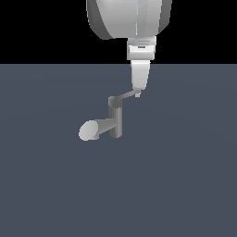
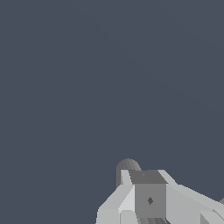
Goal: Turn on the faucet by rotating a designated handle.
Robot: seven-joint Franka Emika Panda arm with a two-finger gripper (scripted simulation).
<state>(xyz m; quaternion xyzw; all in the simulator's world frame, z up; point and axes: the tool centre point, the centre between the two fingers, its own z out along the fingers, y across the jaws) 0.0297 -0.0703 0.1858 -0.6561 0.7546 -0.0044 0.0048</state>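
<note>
Bulky white arm [image 1: 129, 18], tapered pale-grey hand [image 1: 139, 85].

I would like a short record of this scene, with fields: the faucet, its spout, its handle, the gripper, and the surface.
faucet: small grey faucet, upright post on the floor
spout: thick round light-grey spout, pointing toward the exterior view's left
handle: thin grey handle, reaching from the top cap toward the exterior view's right
gripper: gripper comes down from above, its tip at the handle's outer end; open or shut cannot be told
surface: plain blue-grey floor
</note>
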